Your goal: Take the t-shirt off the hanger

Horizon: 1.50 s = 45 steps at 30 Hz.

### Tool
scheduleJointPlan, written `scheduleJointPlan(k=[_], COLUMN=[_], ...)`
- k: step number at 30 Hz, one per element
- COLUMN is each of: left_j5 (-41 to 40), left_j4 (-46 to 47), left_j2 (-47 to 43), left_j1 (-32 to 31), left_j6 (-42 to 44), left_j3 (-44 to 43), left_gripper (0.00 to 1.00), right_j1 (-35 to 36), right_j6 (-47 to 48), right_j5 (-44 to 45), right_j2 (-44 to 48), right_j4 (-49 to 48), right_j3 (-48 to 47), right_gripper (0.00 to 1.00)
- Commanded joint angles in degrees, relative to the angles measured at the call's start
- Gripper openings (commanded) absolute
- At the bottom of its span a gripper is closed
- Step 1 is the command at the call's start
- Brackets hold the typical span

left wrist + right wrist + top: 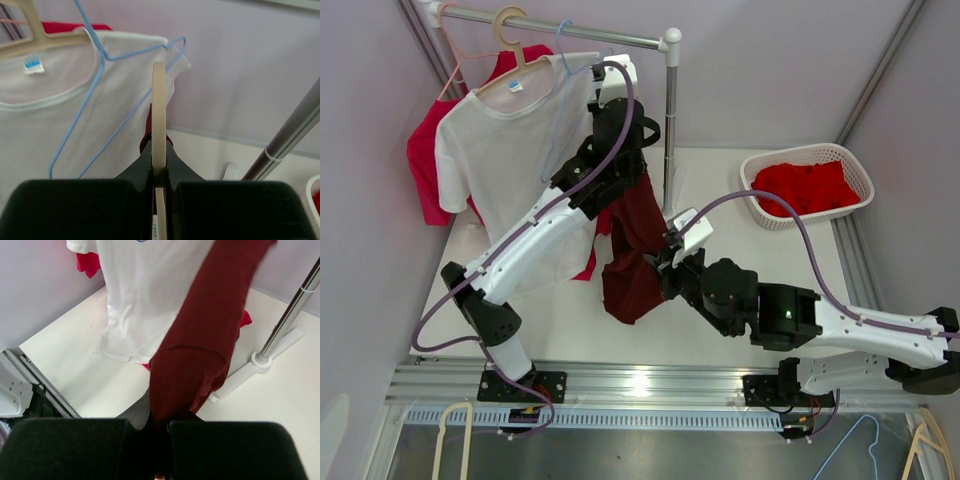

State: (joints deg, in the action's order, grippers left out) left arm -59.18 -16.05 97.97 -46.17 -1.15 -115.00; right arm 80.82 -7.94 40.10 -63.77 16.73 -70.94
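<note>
A limp, dark maroon cotton t-shirt [632, 245] hangs in the air above the white table [570, 320], in front of the metal clothes rail [580, 32], strung between the two arms. The left gripper [159, 152] is pressed together on a thin, stiff, cream-coloured hanger [159, 100], seen edge-on between its black fingers. The right gripper [159, 416] is pinched tight on a fold of the garment's lower part. The fabric looks light, soft and matte. It drapes and bunches rather than holding a shape, so a pinch on a gathered fold near the hem seems a fair hold, and a downward, sideways pull should slide it off without much load. The cloth could catch on the hanger's rigid shoulders. How far the hanger's shoulders sit inside the shirt cannot be made out, as the left arm hides them in the overhead view. On the rail, a white round-necked t-shirt [505, 150] hangs flat on a pale wooden hanger beside a bare blue wire hanger [95, 65]. A white latticed plastic basket [748, 176] of crumpled bright red cloth sits well apart, at the table's far right.
</note>
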Motion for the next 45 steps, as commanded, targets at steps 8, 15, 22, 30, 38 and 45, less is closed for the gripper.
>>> scheduleJointPlan(k=[8, 15, 22, 30, 38, 45], left_j5=[6.17, 8.20, 12.76, 20.67, 23.15, 28.12], left_j4=[-3.80, -6.87, -16.19, -26.04, -26.21, -28.76], left_j2=[3.80, 10.83, 11.63, -4.25, -19.30, -26.51], left_j1=[2.66, 5.83, 5.83, 5.39, 2.58, 2.58], left_j6=[-12.12, -9.76, -13.34, -22.48, -22.76, -21.35], left_j3=[3.83, -10.63, -19.21, -8.58, 3.64, 2.68], left_gripper=[0.01, 0.01, 0.01, 0.01, 0.01, 0.01], right_j1=[13.65, 21.66, 13.68, -6.68, -21.57, -22.37], right_j6=[0.65, -5.22, -15.51, -15.52, -14.55, -16.66], right_j5=[9.65, 10.90, 0.26, -10.38, -21.54, -25.85], right_j2=[7.25, 3.92, 0.14, 0.05, -8.82, -19.98], right_j4=[2.52, 4.98, 1.73, -1.44, -4.25, -6.26], right_j3=[0.71, 2.73, 11.25, 16.00, 14.25, 12.67], right_gripper=[0.00, 0.00, 0.00, 0.00, 0.00, 0.05])
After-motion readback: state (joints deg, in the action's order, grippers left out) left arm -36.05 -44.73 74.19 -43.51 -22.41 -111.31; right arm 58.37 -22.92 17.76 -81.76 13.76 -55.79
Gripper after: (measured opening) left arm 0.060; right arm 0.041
